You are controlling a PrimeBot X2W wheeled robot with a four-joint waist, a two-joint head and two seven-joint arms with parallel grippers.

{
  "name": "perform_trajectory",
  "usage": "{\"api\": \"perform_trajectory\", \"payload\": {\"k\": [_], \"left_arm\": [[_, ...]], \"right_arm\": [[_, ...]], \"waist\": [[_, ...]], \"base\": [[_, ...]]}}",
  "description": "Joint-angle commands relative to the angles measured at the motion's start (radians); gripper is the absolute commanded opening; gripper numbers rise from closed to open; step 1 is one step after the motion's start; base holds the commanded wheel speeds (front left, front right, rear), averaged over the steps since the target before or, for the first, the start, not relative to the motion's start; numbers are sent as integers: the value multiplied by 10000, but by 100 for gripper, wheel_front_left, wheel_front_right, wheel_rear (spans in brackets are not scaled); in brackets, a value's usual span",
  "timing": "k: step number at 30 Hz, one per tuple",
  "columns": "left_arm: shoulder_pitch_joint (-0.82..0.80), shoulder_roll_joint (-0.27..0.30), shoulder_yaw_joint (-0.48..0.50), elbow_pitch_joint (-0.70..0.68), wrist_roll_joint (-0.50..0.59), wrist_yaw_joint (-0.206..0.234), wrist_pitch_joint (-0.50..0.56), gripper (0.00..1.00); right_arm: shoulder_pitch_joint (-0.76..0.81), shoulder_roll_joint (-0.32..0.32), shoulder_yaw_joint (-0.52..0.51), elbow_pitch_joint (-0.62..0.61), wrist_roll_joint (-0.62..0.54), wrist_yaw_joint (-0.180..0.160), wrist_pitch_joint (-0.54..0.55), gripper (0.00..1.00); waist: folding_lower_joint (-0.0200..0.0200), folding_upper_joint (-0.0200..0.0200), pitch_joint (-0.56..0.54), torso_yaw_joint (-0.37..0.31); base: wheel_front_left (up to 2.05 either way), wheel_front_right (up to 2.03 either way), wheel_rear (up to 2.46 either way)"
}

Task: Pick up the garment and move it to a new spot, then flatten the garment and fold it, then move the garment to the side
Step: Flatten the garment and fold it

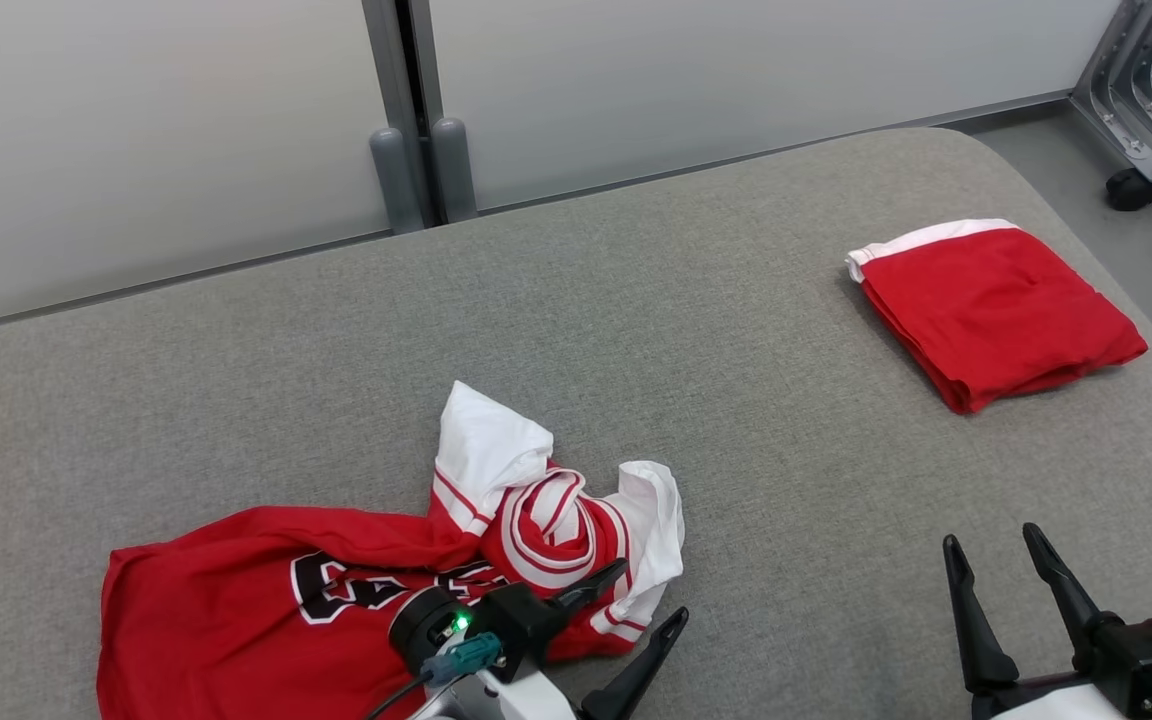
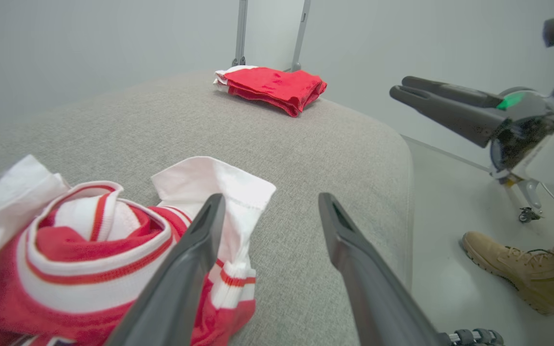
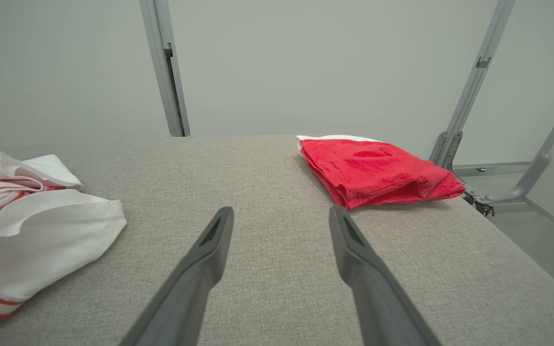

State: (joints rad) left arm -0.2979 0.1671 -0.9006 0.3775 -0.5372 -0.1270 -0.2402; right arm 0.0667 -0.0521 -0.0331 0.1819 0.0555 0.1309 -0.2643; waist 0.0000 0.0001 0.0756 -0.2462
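My left end effector [image 1: 652,590] wide open, empty, beside crumpled jersey [image 1: 236,600]; best I pinch hem edge, not bunched collar.

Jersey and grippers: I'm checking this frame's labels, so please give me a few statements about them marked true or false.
1. The jersey lies crumpled on the grey surface. True.
2. The left gripper is shut on the jersey. False: it is open, holding nothing.
3. A folded red garment lies far right on the surface. True.
4. The right gripper grips that garment. False: it is open, well apart from it.
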Motion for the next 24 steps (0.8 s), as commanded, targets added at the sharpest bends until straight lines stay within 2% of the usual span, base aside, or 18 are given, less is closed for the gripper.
{"api": "perform_trajectory", "payload": {"k": [1,3,9,10,11,15,21,22,23,24], "left_arm": [[-180,9,-40,138,78,-39,99,100],[-402,-153,-126,549,19,-15,470,100],[-1043,-596,-99,1738,4,422,1103,100],[-1272,-710,-223,2003,142,470,1120,38],[-1357,-758,-380,2079,257,414,1141,0],[-1657,-717,-1297,2352,1027,234,1140,0],[-1740,-684,-2563,2637,2147,104,249,0],[-1666,-714,-2662,2688,2200,93,115,25],[-1599,-761,-2739,2714,2245,84,-8,66],[-1544,-794,-2767,2773,2275,76,-86,100]], "right_arm": [[-114,-28,-12,20,52,-3,-1,100],[-180,-24,66,34,74,-3,-1,100],[-272,-13,165,40,188,-3,1,100],[-281,-11,154,58,198,-3,-1,100],[-286,-10,145,62,218,-3,-1,100],[-300,-6,106,54,330,-3,1,100],[-312,-4,59,67,512,-3,1,100],[-310,-4,72,84,534,-3,-1,100],[-317,-4,92,103,539,-3,1,100],[-328,-4,105,119,578,-3,-1,100]], "waist": [[0,-1,12,-45],[0,-1,43,-155],[0,-1,225,-597],[0,-1,284,-728],[0,-1,312,-790],[0,-1,430,-934],[0,-1,546,-979],[0,-1,559,-968],[0,-1,569,-953],[0,-1,575,-933]], "base": [[0,0,0],[0,0,0],[0,0,0],[0,0,0],[0,0,0],[0,0,0],[0,0,0],[0,0,0],[0,0,0],[0,0,0]]}}
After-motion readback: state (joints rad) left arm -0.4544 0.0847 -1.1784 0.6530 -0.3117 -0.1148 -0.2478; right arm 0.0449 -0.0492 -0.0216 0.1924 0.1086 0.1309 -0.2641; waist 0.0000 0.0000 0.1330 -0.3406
